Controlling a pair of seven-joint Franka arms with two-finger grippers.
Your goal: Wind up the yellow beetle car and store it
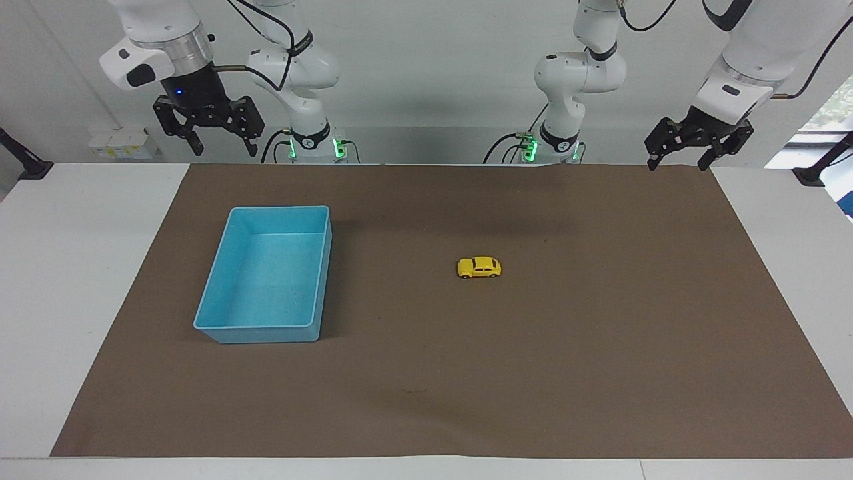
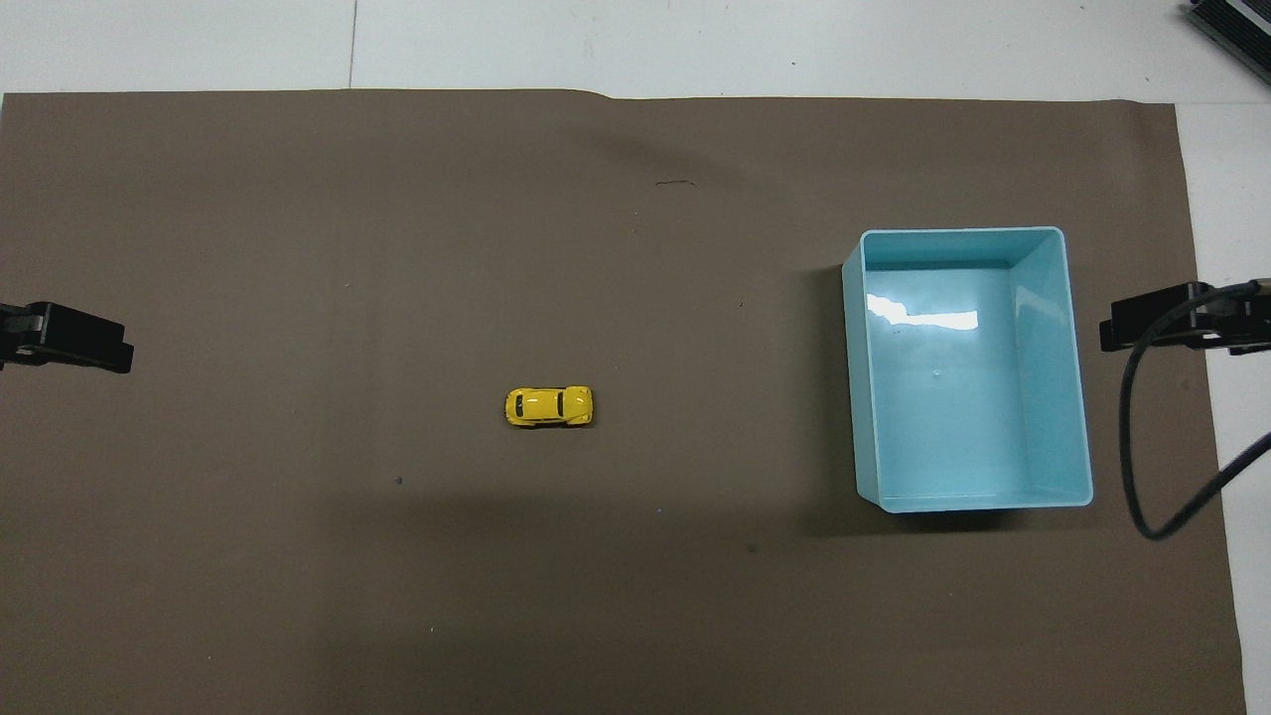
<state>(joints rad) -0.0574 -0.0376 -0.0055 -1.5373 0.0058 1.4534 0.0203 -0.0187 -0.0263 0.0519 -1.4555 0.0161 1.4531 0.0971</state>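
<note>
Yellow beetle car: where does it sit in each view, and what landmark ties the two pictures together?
Facing view: yellow beetle car just past centre on the brown mat, toward the left arm's end.
Overhead view: the car sits slightly short of centre, again toward the left arm's end.
Shared landmark: the light blue bin, empty, toward the right arm's end.

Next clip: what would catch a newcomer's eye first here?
The yellow car stands alone on its wheels near the middle of the brown mat. The light blue bin, with nothing in it, sits on the mat toward the right arm's end of the table. Both arms wait raised and open at the robots' edge of the table, the left gripper and the right gripper holding nothing.
</note>
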